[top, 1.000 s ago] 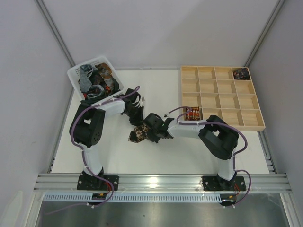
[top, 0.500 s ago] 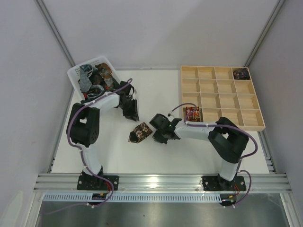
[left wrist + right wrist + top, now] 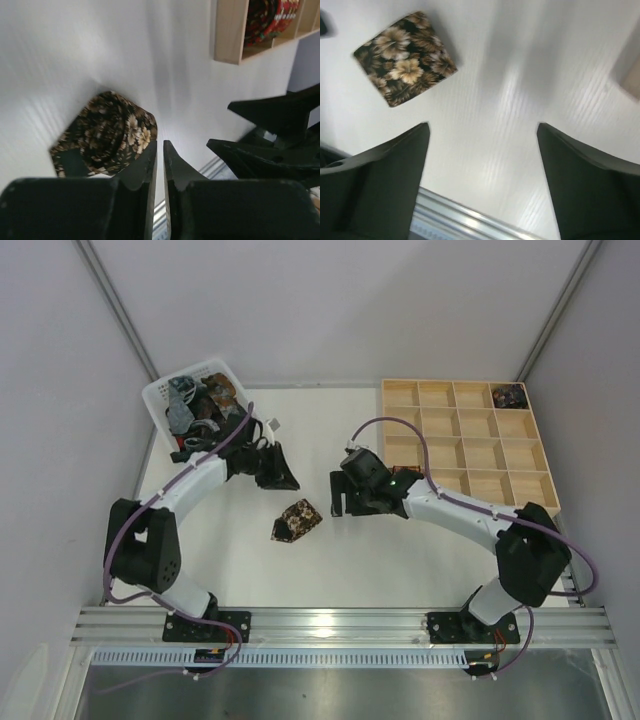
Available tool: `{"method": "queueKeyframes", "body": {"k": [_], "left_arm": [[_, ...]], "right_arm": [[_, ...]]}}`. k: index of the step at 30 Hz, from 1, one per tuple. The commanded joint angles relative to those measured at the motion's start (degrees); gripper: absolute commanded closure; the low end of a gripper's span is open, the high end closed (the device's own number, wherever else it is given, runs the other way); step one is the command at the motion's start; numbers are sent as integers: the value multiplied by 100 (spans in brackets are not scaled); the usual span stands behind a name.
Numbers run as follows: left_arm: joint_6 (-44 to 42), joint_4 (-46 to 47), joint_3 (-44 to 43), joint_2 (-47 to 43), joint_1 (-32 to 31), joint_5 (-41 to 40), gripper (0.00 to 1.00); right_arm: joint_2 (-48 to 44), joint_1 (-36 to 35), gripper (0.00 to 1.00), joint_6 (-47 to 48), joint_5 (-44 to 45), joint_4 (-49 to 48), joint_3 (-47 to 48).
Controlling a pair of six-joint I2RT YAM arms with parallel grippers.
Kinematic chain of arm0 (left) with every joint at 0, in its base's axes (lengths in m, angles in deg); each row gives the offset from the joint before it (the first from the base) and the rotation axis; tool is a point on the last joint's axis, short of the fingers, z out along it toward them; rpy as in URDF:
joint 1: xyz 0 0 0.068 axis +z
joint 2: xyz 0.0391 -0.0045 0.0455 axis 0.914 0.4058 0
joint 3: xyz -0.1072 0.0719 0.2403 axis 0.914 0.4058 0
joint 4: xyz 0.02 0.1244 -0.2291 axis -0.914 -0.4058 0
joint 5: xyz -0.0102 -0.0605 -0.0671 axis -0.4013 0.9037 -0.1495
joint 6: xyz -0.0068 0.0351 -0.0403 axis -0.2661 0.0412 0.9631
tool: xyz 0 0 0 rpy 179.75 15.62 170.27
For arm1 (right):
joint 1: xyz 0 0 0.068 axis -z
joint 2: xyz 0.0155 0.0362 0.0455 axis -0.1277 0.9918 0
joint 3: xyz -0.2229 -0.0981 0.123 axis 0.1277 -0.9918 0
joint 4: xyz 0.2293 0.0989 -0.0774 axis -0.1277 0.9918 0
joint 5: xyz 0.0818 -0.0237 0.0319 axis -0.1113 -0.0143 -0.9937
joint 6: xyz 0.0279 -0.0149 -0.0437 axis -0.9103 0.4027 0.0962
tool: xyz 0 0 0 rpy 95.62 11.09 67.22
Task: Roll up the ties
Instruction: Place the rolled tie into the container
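Note:
A rolled dark brown tie (image 3: pixel 296 521) with tan flowers lies alone on the white table; it also shows in the left wrist view (image 3: pixel 107 132) and the right wrist view (image 3: pixel 405 57). My left gripper (image 3: pixel 279 478) hangs up and to the left of it, its jaws (image 3: pixel 160 144) only a narrow slit apart with nothing between them. My right gripper (image 3: pixel 345 503) is to the right of the roll, wide open and empty (image 3: pixel 483 126). More ties (image 3: pixel 200 405) are heaped in the white basket (image 3: pixel 160 392).
A wooden tray of compartments (image 3: pixel 465 445) stands at the right. It holds a dark rolled tie (image 3: pixel 510 395) in its far right corner and a red rolled tie (image 3: pixel 270 20) in a near-left compartment. The right gripper's fingers (image 3: pixel 280 135) show in the left wrist view.
Both grippers have left the rolled tie and drawn apart, the left toward the basket and the right toward the tray. The right jaws went from shut to wide open. The roll stayed put.

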Motion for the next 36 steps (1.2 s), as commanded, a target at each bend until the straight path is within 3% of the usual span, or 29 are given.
{"method": "queueKeyframes", "body": {"k": [1, 5, 13, 27, 36], "left_arm": [[717, 884, 553, -116, -98, 935, 88], [815, 1088, 757, 50, -98, 1007, 89], [692, 1009, 836, 227, -71, 831, 92], [569, 1228, 1751, -2, 245, 901, 93], [305, 1123, 1952, 51, 482, 963, 93]], "right_arm": [[-329, 436, 0, 1336, -1697, -569, -41], [434, 1113, 0, 1802, -3405, -527, 588], [1918, 1632, 0, 2190, -5536, -571, 1575], [3300, 1624, 1, 1874, -6575, -807, 2419], [3739, 1536, 12, 1734, -6962, -1001, 2446]]}}
